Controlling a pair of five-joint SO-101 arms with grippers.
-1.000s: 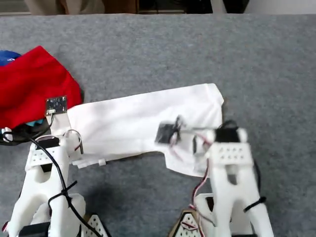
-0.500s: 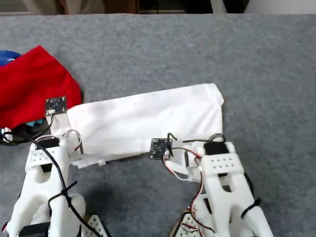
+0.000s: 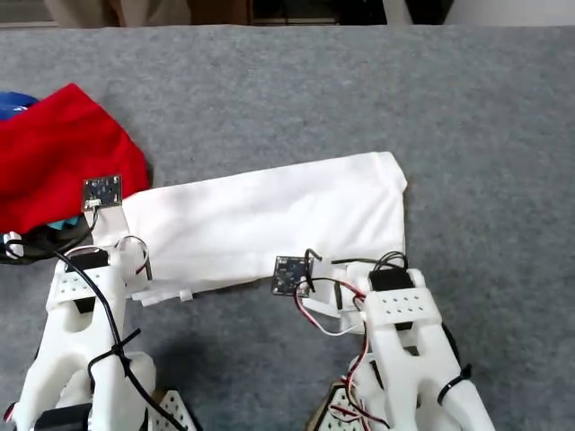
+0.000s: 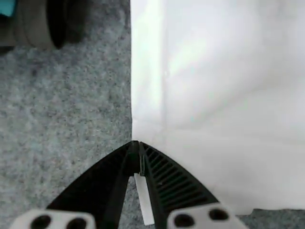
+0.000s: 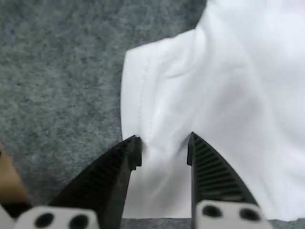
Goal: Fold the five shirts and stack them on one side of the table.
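On the bench [image 3: 449, 108], white shirt [image 3: 269, 220] spread flat, your left end effector [image 4: 138, 148] clamped on its left edge, your right end effector [image 5: 164, 145] apart over its near-right corner.

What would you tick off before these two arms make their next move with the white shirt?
1. Left hand gripping the white shirt: ok, it is shut on the shirt's edge, with a strip of cloth pinched between the jaws.
2. Right hand ready to grab: ok, it is open and straddles cloth near a corner, not yet closed.
3. Cloth smooth near that corner: not ok, it is rumpled there.
4. Red shirt neatly folded on the left side: cannot tell.
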